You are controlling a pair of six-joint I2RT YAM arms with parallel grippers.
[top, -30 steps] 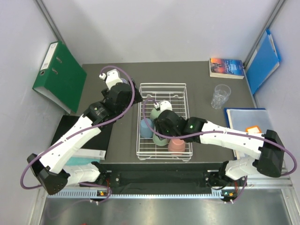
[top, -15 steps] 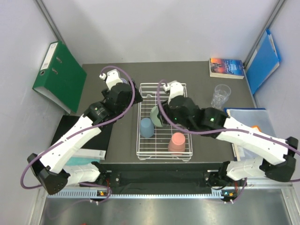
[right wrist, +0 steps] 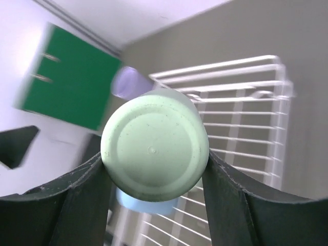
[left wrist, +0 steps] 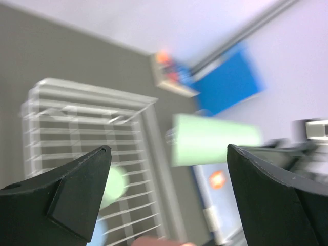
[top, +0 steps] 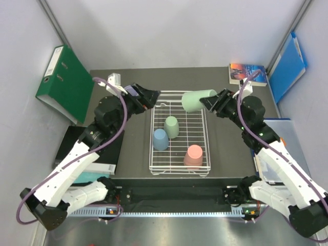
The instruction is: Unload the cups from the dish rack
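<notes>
The white wire dish rack (top: 155,159) sits mid-table. In it, upside down, stand a mint green cup (top: 171,127), a light blue cup (top: 160,139) and a salmon pink cup (top: 193,156). My right gripper (top: 209,102) is shut on a second mint green cup (top: 195,100), held on its side above the rack's far right corner. The right wrist view shows that cup's base (right wrist: 154,144) between my fingers. My left gripper (top: 150,97) is open and empty at the rack's far left corner. The left wrist view is blurred and shows the held cup (left wrist: 215,139). No clear glass shows.
A green binder (top: 64,84) leans at the far left. A book (top: 247,73) and a blue folder (top: 287,66) lie at the far right. A black notebook (top: 69,146) lies left of the rack. A small lilac shape (right wrist: 130,82) shows blurred beyond the rack.
My right gripper has lifted a mint green cup out of the rack, up and towards the far right, turning it on its side. My left gripper has swung towards the rack's far left corner.
</notes>
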